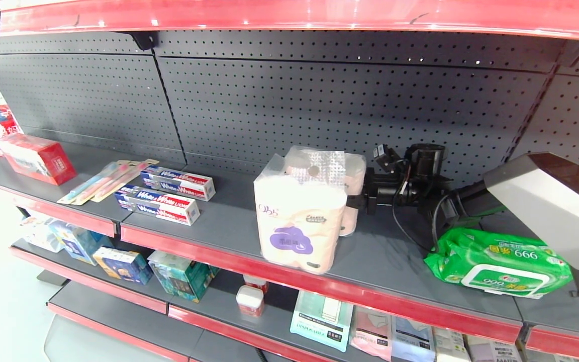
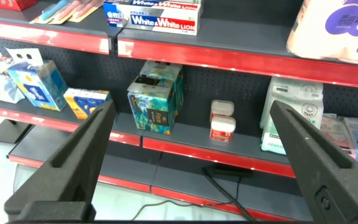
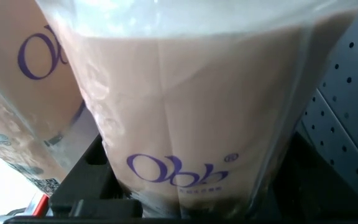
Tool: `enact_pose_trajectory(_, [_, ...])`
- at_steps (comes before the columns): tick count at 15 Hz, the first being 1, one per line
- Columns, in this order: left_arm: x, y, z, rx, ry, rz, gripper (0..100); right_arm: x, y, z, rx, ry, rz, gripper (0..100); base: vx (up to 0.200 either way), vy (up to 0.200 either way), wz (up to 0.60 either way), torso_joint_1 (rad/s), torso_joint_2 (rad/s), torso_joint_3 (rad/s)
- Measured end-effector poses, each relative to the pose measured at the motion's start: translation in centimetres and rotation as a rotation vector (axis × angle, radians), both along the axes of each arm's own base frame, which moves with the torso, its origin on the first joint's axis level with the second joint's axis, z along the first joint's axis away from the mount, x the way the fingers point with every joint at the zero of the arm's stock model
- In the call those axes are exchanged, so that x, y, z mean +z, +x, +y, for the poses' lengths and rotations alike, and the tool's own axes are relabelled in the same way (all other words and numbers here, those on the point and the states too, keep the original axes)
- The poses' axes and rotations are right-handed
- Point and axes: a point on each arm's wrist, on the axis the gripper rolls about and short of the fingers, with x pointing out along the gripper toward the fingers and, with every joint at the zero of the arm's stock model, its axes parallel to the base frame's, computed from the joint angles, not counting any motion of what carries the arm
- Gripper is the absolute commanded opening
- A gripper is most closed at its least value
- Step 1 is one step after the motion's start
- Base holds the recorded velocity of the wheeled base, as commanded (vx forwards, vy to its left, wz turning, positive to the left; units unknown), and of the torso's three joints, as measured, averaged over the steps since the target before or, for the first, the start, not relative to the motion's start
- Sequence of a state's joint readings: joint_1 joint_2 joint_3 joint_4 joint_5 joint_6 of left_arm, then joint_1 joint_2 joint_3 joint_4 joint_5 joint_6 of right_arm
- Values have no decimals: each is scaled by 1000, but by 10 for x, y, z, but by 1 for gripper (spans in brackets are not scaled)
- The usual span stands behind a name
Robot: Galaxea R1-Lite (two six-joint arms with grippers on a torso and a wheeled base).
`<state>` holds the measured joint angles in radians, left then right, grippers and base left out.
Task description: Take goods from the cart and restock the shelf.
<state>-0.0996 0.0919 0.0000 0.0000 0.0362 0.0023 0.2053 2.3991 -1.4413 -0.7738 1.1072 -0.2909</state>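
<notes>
Gripping the toilet paper pack (image 1: pixel 299 216), upright on the shelf (image 1: pixel 229 221) with long side up, in right jaws; holding left jaws wide.

On shelf (image 1: pixel 229 221): tissue pack (image 1: pixel 299 216) mid (near front edge); toothpaste boxes (image 1: pixel 159 203) L, wipes (image 1: pixel 498 261) R.

Black right arm (image 1: pixel 406 192) with looped cable (image 1: pixel 401 223); left gripper (image 2: pixel 191 107) has matte black fingers (image 2: pixel 73 155).

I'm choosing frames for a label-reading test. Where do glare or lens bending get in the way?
Head view: glints dot the top red shelf edge, shelf lines bow toward the borders, the toilet paper pack shines on top. Left wrist view: mild sheen along the red shelf front. Right wrist view: white glare on the pack's wrap.
</notes>
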Motion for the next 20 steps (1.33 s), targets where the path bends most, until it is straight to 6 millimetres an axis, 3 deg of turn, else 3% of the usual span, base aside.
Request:
enact_pose_trajectory(10, [0, 0, 0, 0, 0, 0, 100, 0, 0, 0, -42, -9, -3, 0, 0, 0, 0, 0, 0, 0])
enact_pose_trajectory(11, [0, 0, 0, 0, 0, 0, 100, 0, 0, 0, -41, -11, -7, 100, 0, 0, 0, 0, 0, 0])
enact_pose_trajectory(20, [0, 0, 0, 0, 0, 0, 100, 8, -4, -10, -62, -7, -1, 100, 0, 0, 0, 0, 0, 0])
